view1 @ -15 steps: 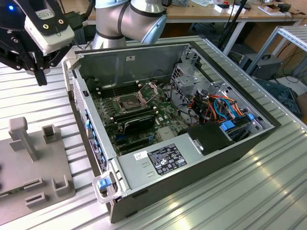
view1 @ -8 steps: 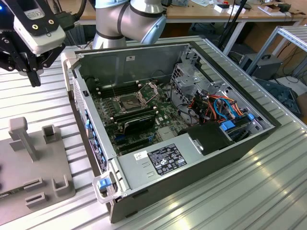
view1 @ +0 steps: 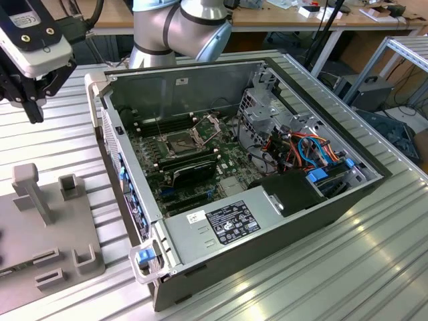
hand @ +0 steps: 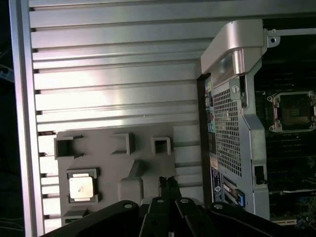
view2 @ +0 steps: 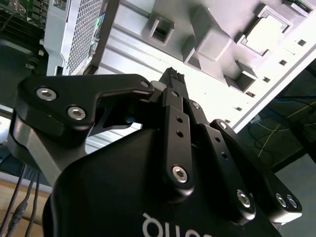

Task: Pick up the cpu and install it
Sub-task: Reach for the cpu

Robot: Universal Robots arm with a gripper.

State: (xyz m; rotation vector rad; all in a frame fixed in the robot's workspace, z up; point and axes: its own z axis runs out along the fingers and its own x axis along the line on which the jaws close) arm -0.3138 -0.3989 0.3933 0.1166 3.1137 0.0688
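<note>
The cpu (hand: 80, 187) is a small silver-grey square lying flat in a recess of the grey fixture plate (hand: 111, 168); in the second wrist view the cpu (view2: 266, 28) appears as a pale square in its holder. My gripper (hand: 168, 183) hovers above the plate, off to one side of the cpu, with its black fingers pressed together and nothing between them. In the exterior view the gripper (view1: 33, 110) hangs high at the exterior view's left, above the ribbed table. The open socket (view1: 183, 141) sits on the motherboard inside the computer case (view1: 281, 221).
The grey fixture plate (view1: 47, 234) carries upright posts and small holders. The case's rear wall and handle (hand: 234, 54) stand between the plate and the socket (hand: 294, 111). A power supply (view1: 224, 221), cables and a drive cage fill the case's other side.
</note>
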